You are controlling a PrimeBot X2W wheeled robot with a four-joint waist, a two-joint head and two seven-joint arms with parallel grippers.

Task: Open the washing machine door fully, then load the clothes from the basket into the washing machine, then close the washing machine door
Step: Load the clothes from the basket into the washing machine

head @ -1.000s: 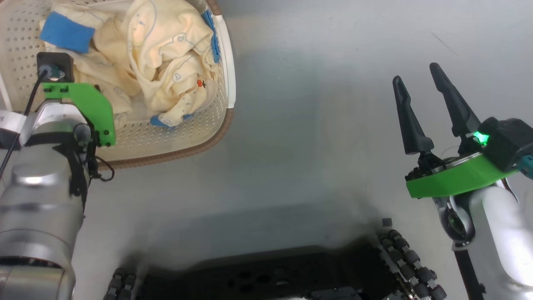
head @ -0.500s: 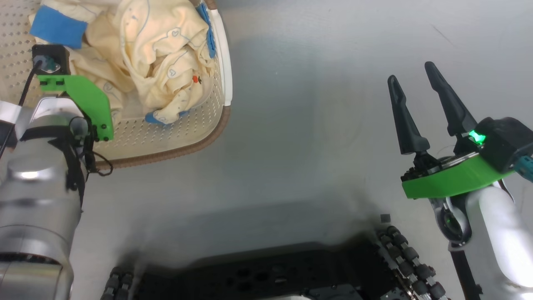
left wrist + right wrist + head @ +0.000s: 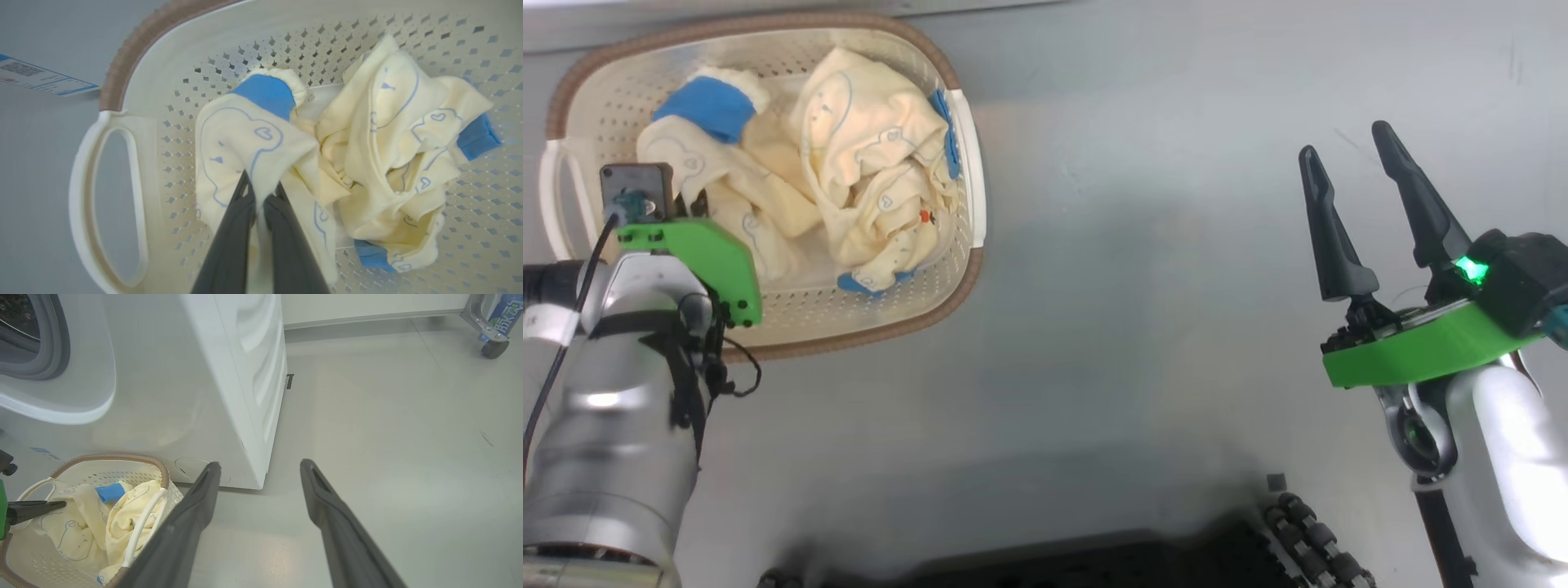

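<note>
Your left gripper (image 3: 261, 182) pinches the clothes (image 3: 245, 134) inside the basket (image 3: 286, 45) for lifting; your right gripper (image 3: 1343, 140), well clear of it, gapes empty.

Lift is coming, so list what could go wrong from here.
1. The left gripper has its jaws shut on only a thin fold of the clothes; it may slip in the lift.
2. The garments lie bunched in the basket; a second one may trail out onto the floor.
</note>
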